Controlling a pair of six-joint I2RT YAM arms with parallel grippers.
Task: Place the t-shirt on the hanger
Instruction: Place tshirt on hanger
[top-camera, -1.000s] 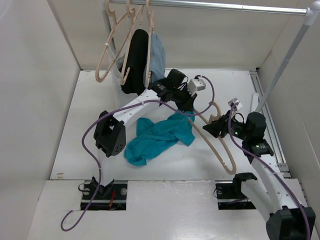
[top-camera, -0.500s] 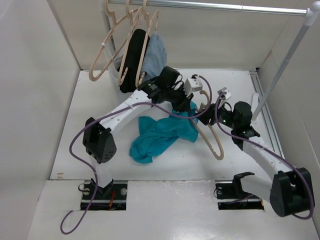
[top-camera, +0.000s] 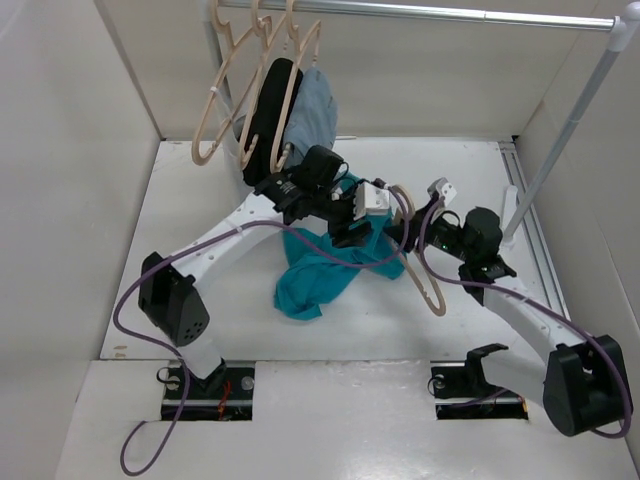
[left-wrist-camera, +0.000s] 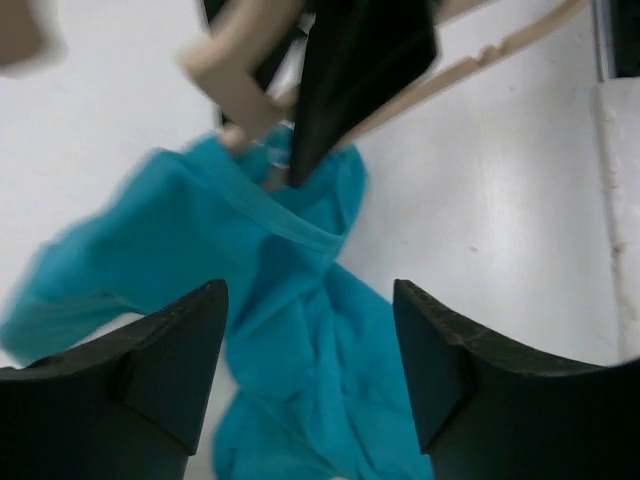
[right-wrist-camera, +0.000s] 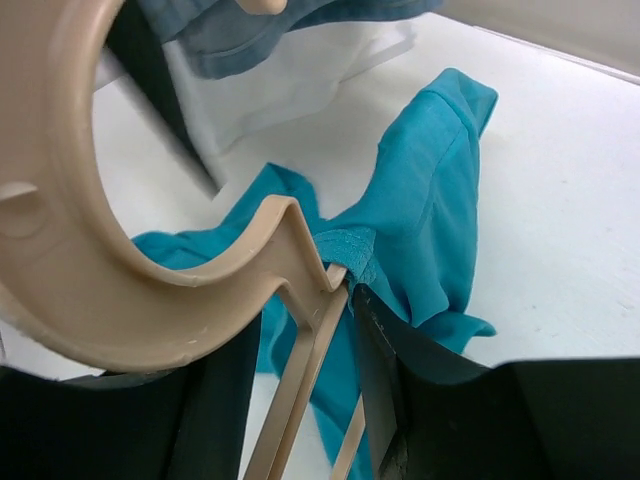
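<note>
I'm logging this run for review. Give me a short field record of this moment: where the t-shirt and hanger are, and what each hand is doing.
t-shirt: partly on the hanger
hanger: off the rail, one end inside the t-shirt's collar
left hand: open, above the t-shirt
right hand: shut on the hanger
background: black garment and grey-blue garment hanging from the rail

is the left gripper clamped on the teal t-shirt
No, the left gripper is wide open, with the t-shirt visible through the gap.
</note>
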